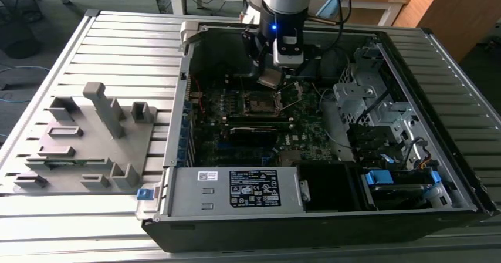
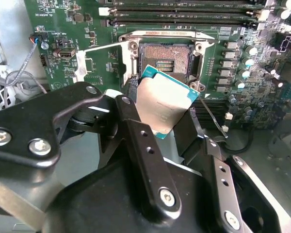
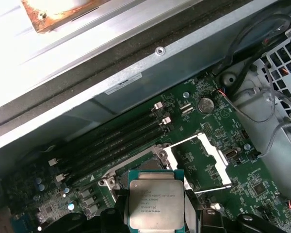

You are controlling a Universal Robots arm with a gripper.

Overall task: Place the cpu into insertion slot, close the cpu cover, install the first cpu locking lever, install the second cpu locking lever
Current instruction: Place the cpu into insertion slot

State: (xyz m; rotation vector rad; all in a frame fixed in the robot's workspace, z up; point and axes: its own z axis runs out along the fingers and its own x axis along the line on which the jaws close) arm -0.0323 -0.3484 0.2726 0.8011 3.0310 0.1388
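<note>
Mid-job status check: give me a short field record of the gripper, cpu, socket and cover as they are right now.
gripper: shut on the cpu
cpu: held in the air over the insertion slot, not seated
insertion slot: empty, dark centre exposed
cpu cover: open, swung off the slot to one side
motherboard: inside the opened computer case

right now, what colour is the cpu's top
Dull silver-grey on the cpu, best in the first wrist view.
</note>
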